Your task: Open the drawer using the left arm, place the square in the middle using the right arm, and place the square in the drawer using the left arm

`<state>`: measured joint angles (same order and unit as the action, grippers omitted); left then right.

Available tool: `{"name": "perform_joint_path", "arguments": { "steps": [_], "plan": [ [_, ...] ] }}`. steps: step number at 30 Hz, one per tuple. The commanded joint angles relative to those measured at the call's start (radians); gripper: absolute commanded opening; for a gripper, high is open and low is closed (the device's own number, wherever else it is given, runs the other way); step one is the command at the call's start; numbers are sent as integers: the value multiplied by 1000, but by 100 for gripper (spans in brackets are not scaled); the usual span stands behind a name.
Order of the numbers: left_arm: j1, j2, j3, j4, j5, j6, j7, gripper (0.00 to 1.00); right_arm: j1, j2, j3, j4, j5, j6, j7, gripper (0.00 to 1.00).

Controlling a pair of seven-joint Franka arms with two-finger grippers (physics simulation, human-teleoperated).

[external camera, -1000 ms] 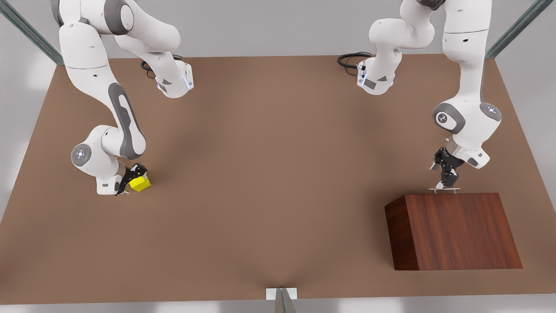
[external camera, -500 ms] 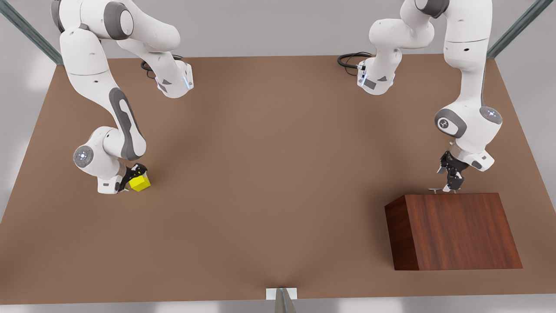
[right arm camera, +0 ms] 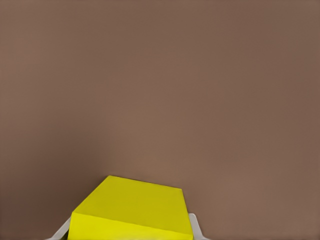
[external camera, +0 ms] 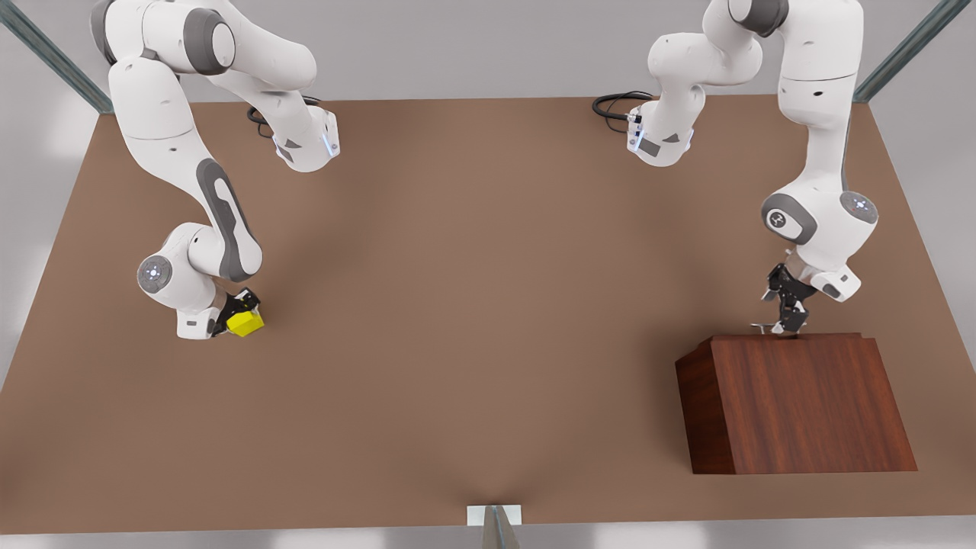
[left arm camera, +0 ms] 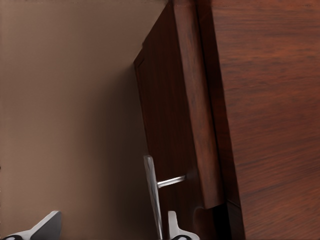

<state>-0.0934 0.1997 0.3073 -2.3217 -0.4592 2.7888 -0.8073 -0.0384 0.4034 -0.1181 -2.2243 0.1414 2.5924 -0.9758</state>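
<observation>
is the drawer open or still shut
Open a crack. In the front view the drawer front juts slightly from the cabinet; the left wrist view shows a dark gap behind it, left tool at the handle.

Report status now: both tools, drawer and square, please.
Left tool at drawer handle, drawer cracked open. Right tool shut on square, at front view's left. Nothing in the way.
</observation>
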Motion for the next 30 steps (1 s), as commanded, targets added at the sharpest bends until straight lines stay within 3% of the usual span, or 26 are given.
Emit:
{"name": "perform_joint_path", "arguments": {
  "steps": [1, 9, 13, 17, 22, 26, 30],
  "plan": [
    [0, 0, 3, -2, -1, 0, 0, 100, 0, 0, 0, 0, 0, 0, 0, 72],
    [0, -59, 16, -57, 1, -28, 2, 100, 14, -12, 2, 8, 0, -9, 2, 71],
    [-2, -74, 18, -76, 1, -28, 2, 100, 101, -80, 11, 26, -3, -20, 3, 71],
    [0, -102, 26, -104, 1, -29, 2, 100, 135, -101, 225, 98, -20, -44, 160, 71],
    [-2, -152, 33, -159, 1, -28, 0, 100, 439, 49, 287, 406, -88, -195, 626, 71],
    [-2, -195, 33, -208, 1, -28, 0, 100, 637, 291, 282, 712, -172, -238, 701, 71],
    [-12, -261, 59, -272, 2, -31, 2, 100, 735, 391, 281, 831, -186, -225, 799, 71]
  ]
}}
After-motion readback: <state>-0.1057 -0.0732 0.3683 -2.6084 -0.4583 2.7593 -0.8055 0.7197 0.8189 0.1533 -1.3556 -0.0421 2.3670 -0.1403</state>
